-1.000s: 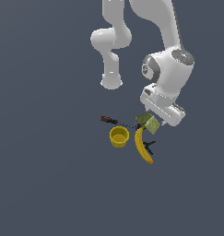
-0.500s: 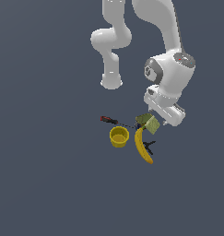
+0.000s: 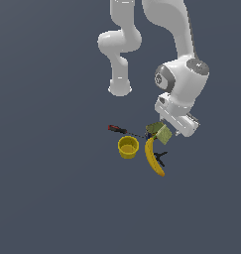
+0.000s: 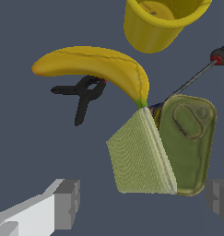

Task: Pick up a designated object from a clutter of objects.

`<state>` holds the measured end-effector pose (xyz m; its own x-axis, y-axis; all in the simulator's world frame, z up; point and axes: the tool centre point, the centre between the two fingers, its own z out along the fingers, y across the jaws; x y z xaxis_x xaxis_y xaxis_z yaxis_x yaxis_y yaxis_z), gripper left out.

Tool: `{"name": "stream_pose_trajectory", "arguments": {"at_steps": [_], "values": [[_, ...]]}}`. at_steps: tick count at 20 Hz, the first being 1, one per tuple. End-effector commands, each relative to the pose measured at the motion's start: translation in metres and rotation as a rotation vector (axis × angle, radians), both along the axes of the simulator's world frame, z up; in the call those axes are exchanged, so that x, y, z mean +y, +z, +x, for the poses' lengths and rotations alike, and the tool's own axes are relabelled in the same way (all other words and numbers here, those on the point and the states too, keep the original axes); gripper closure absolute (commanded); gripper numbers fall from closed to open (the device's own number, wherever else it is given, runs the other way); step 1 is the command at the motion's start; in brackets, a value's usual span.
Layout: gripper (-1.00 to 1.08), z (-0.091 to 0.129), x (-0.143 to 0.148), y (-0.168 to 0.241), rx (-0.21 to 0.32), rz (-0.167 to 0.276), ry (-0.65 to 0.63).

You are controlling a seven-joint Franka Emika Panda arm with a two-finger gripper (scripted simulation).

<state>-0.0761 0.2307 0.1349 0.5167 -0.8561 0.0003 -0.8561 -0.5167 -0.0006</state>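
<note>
The claw (image 4: 141,203) is spread, fingers either side of the box (image 4: 138,159). The box leans on the tin (image 4: 189,143), touching the banana (image 4: 95,64) tip

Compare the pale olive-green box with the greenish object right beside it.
The pale olive-green box has a fine grid-like texture and sharp straight edges; the greenish object is smooth, with rounded corners and an oval raised outline on its top. The box is lighter and yellower, the greenish object darker. The box stands tilted, leaning on the greenish object, which lies flat. Both are green and sit between the gripper's fingers.
</note>
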Motion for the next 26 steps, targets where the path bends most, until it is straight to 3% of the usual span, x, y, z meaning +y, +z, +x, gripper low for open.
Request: {"name": "stream_pose_trajectory", "arguments": {"at_steps": [1, 12, 13, 26], "values": [[-0.92, -0.001, 0.0, -0.009, 0.001, 0.0, -0.001], [-0.92, -0.001, 0.0, -0.043, 0.001, 0.0, -0.002], [1.08, -0.001, 0.0, -0.043, 0.001, 0.0, -0.002], [1.08, 0.002, 0.0, -0.038, -0.007, 0.003, -0.003]]}}
